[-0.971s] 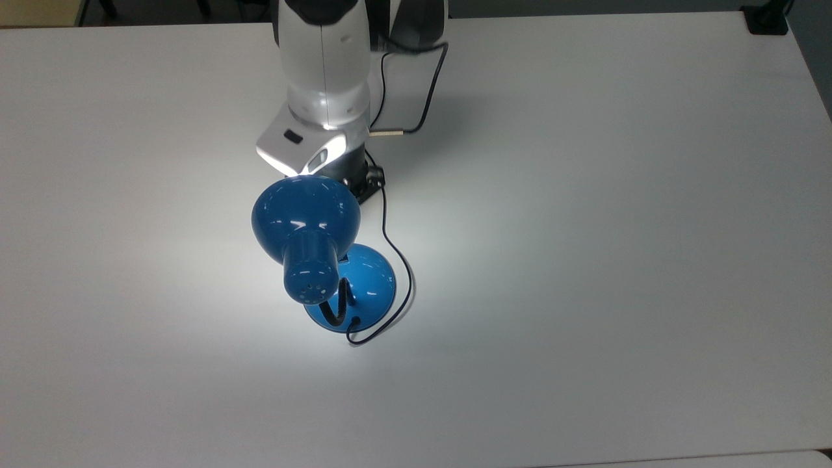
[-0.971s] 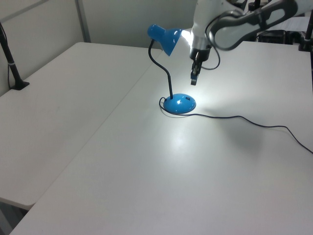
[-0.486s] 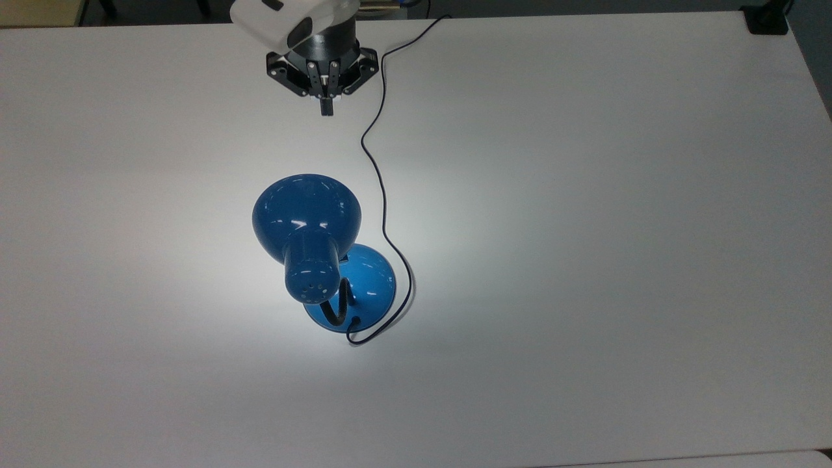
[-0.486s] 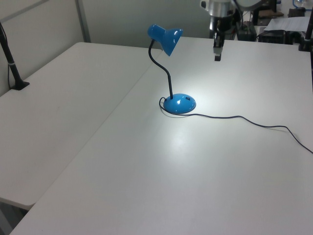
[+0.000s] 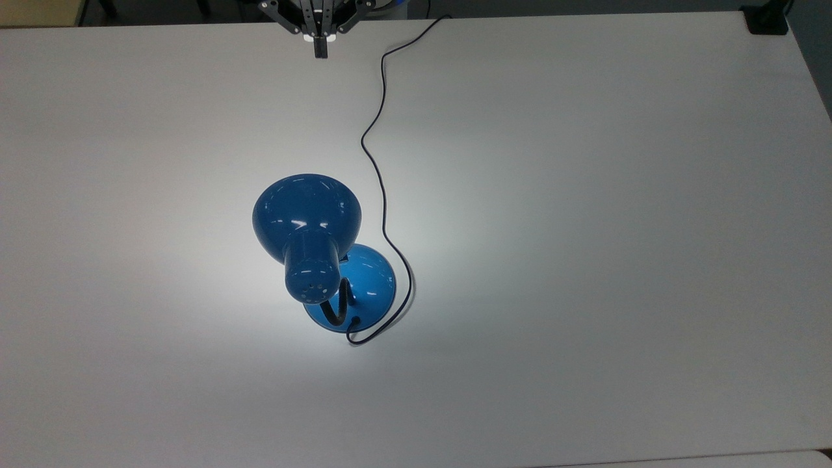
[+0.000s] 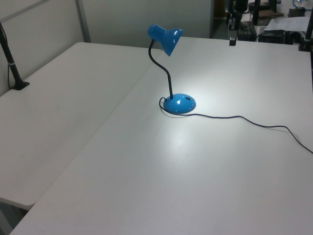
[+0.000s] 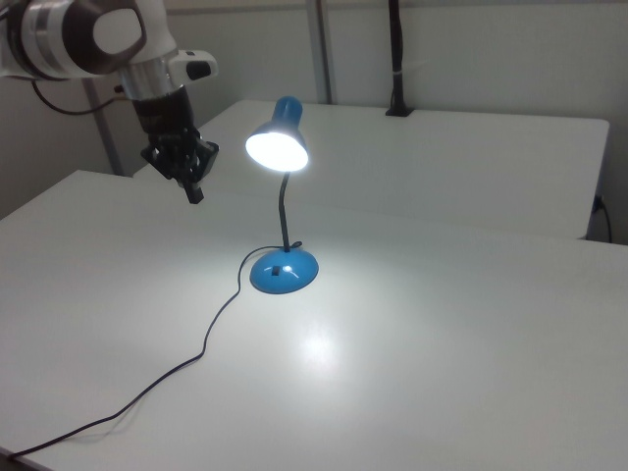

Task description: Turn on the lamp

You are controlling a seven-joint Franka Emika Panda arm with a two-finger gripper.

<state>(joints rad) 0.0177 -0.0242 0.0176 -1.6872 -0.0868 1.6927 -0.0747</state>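
In the right view, the arm's black 2-finger gripper (image 7: 194,192) hangs at the left above the white table (image 7: 442,343), fingers pressed together, holding nothing. Well to its right stands the small glossy blue metal desk lamp (image 7: 284,270), lit, its thin black cord (image 7: 206,339) trailing left.

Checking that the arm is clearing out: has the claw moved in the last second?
Yes. In the top view the claw has pulled away from the lamp toward the table's far edge, at the top view's top.
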